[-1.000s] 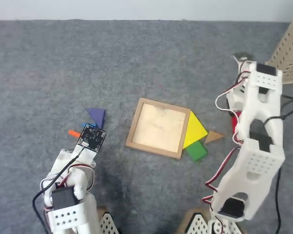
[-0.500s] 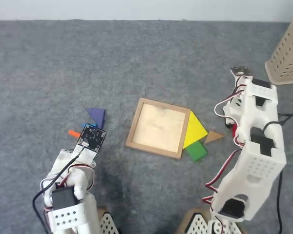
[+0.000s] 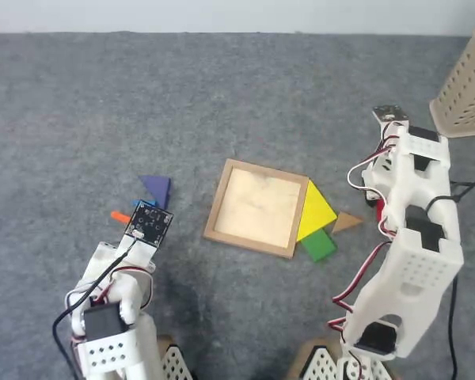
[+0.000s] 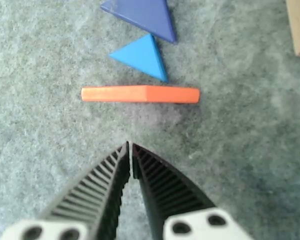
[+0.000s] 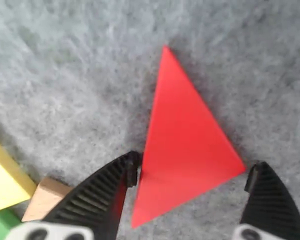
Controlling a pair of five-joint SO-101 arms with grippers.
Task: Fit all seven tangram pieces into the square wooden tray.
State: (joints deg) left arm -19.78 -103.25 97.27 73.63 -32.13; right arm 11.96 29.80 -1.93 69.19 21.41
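Note:
The square wooden tray (image 3: 218, 215) lies mid-table with nothing inside it. A yellow triangle (image 3: 315, 210) and a green piece (image 3: 317, 245) rest against its right side, a tan triangle just beyond them. My right gripper (image 5: 195, 172) is open, its fingers straddling the wide end of a red triangle (image 5: 185, 140) flat on the carpet. Left of the tray lie a purple triangle (image 4: 142, 12), a blue triangle (image 4: 140, 55) and an orange strip (image 4: 140, 94). My left gripper (image 4: 130, 146) is shut, holding nothing, just short of the orange strip.
Grey carpet covers the whole table. A perforated tan box (image 3: 467, 79) stands at the far right edge, behind the right arm (image 3: 412, 206). The left arm (image 3: 115, 301) rises from the near left edge.
The right arm has drawn back and down over the red triangle, mostly in the first half second. The left arm and all pieces have stayed still.

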